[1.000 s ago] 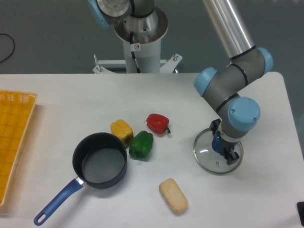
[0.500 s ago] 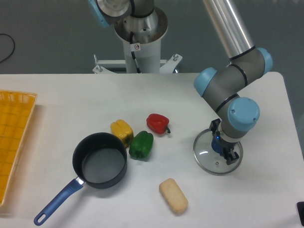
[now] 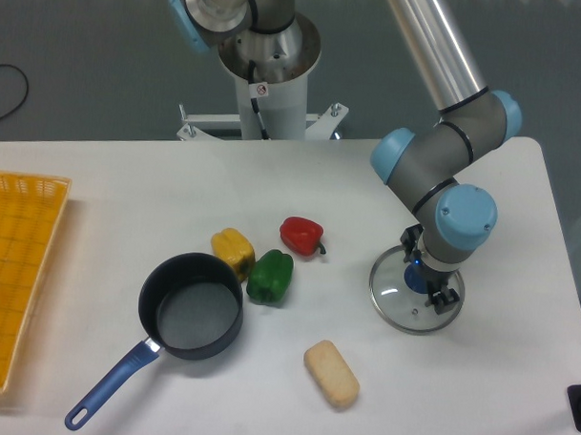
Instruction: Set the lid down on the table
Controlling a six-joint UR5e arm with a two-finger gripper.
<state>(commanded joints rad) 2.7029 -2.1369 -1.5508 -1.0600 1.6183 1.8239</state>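
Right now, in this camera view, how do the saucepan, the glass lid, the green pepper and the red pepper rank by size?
1. saucepan, counting its blue handle
2. lid, partly hidden by the gripper
3. green pepper
4. red pepper, only slightly smaller looking, so that ranking is uncertain

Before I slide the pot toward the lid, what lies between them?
In the camera view, the green pepper lies between pot and lid; beyond it, bare table.

Dark grey-teal floor (image 3: 87, 39) behind and around the table (image 3: 129, 183). Table is white, smooth, rounded at far right corner. Black cable (image 3: 10, 98) loops on floor at far left. Light even, soft; faint shadows, no hard glare on tabletop.
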